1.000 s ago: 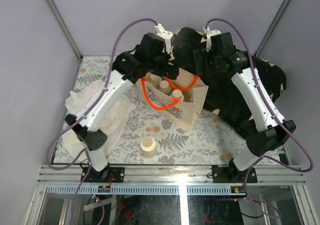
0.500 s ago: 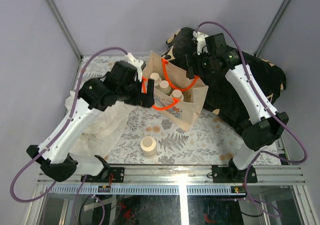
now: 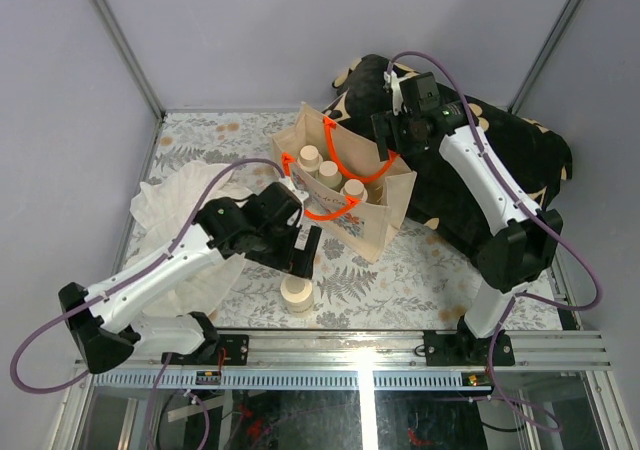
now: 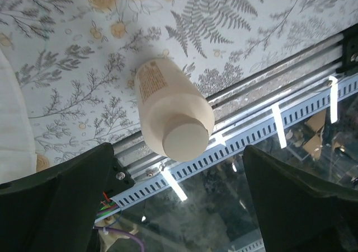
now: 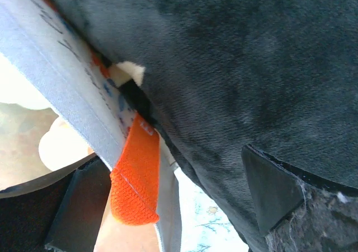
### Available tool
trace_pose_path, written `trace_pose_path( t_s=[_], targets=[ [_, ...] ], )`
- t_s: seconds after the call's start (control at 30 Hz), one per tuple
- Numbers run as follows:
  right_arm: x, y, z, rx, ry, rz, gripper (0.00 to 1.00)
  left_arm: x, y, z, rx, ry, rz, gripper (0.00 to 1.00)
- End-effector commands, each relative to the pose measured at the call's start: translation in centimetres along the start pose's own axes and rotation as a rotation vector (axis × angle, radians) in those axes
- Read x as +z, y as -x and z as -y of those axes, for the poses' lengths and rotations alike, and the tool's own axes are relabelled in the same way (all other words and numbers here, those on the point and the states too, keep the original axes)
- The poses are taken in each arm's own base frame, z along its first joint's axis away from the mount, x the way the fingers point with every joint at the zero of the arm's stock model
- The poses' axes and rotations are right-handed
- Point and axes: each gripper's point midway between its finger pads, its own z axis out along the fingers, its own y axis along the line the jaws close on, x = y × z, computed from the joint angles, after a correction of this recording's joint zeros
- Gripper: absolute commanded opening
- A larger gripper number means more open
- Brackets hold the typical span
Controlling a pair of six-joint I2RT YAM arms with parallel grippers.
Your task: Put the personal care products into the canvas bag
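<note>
One cream bottle [image 3: 296, 292] stands on the fern-print table near the front edge. In the left wrist view this bottle [image 4: 168, 109] lies just ahead of my open left gripper [image 4: 179, 207], cap toward the camera, untouched. My left gripper [image 3: 305, 253] hovers just above it. The canvas bag [image 3: 372, 226] stands upright mid-table with three cream-capped bottles [image 3: 329, 173] inside. My right gripper [image 3: 384, 142] is at the bag's far right rim, jaws apart. In the right wrist view the bag wall [image 5: 67, 89] and an orange handle [image 5: 134, 179] lie between its fingers [image 5: 274, 190].
A white plastic bag [image 3: 175, 205] is crumpled on the left. A black cloth with tan marks [image 3: 500, 170] is heaped behind and right of the canvas bag, pressing against the right gripper [image 5: 176, 201]. The metal rail [image 3: 360, 345] runs along the table's front edge.
My left arm has swung away from the bag's left rim, down and toward the front, to the standing bottle. My right gripper stayed at the bag's far rim, shifting slightly.
</note>
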Motion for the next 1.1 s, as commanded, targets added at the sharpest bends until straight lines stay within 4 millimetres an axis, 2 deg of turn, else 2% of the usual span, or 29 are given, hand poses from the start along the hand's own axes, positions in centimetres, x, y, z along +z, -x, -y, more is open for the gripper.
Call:
trace_pose_path(
  t_s=[0.0, 0.23, 0.47, 0.73, 0.8, 0.97, 1.03, 1.07],
  targets=[
    [-0.3, 0.2, 2.3, 0.033, -0.136, 0.004, 0.99, 2.1, -1.4, 0.6, 0.006, 0.014, -0.033, 1.0],
    [-0.9, -0.3, 2.7, 0.047, -0.162, -0.001, 0.99, 5.6, -3.5, -0.4, 0.032, 0.075, -0.077, 1.0],
    [-1.2, -0.6, 2.8, 0.043, -0.163, -0.006, 1.0, 8.1, -5.2, -1.9, 0.042, 0.129, -0.112, 1.0],
    [-1.6, -0.8, 2.8, 0.038, -0.163, -0.005, 0.99, 9.8, -5.4, -0.9, 0.051, 0.091, -0.114, 1.0],
    [-1.6, -0.8, 2.9, 0.033, -0.165, -0.004, 0.99, 9.9, -5.8, -0.9, 0.058, 0.093, -0.129, 0.85],
    [-1.4, -0.9, 2.9, 0.031, -0.166, -0.005, 1.0, 9.7, -6.3, -0.8, 0.051, 0.094, -0.157, 0.18],
    [-1.3, -1.0, 2.8, 0.028, -0.163, -0.006, 0.99, 9.5, -6.3, -0.6, 0.041, 0.089, -0.165, 0.01],
    [-1.3, -1.0, 2.8, 0.028, -0.161, -0.005, 0.99, 9.3, -6.3, -0.4, 0.039, 0.087, -0.169, 0.0]
  ],
)
